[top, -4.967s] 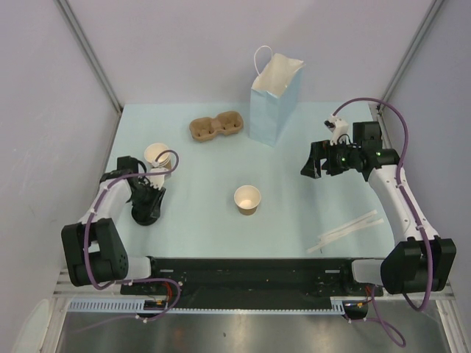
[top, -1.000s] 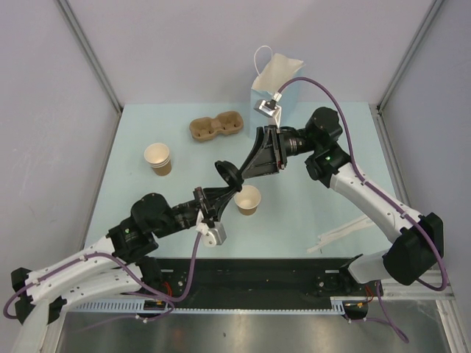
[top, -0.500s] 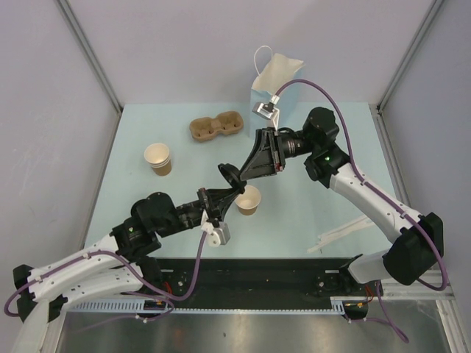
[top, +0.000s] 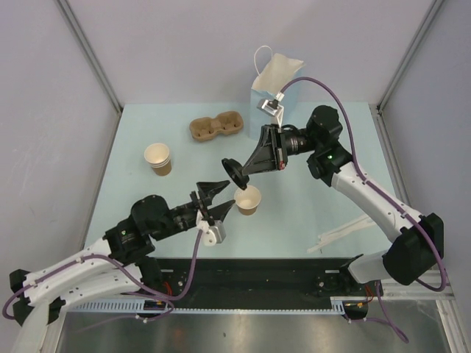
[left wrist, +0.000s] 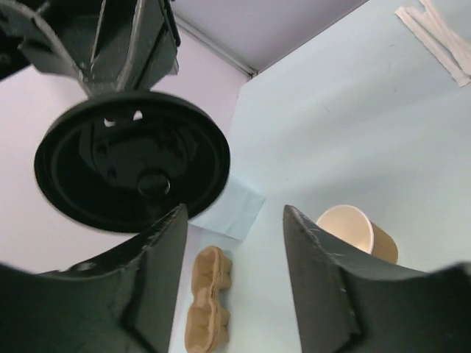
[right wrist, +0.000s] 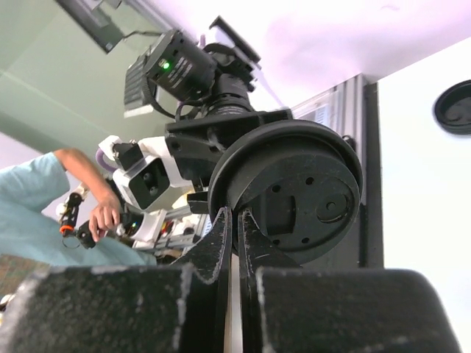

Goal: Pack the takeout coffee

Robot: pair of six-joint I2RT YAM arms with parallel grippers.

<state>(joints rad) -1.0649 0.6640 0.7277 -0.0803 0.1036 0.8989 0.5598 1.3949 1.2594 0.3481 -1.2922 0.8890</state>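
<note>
— Right gripper (top: 240,170)?
— Clamped on one black lid (top: 234,171), in front of the blue bag (top: 274,103). Left gripper (top: 225,194) stands apart, empty.
— Cups?
— More than two, all lidless: a middle cup (top: 248,199) in front of the bag, a stack of cups well left of it.
— The takeout coffee?
— Perhaps the second black disc (right wrist: 452,107), seen only from the right wrist. Lid or lidded cup, can't tell.

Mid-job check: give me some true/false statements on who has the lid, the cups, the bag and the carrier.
1. The right gripper pinches the black lid by its rim. True.
2. The left gripper is shut on that lid. False: its jaws stand open, gripping nothing.
3. The paper cups wear lids. False: the centre cup and the left stack are open-topped.
4. The blue paper bag stands upright at the table's far side. True.
5. The cup carrier holds a cup. False: both wells are empty.
</note>
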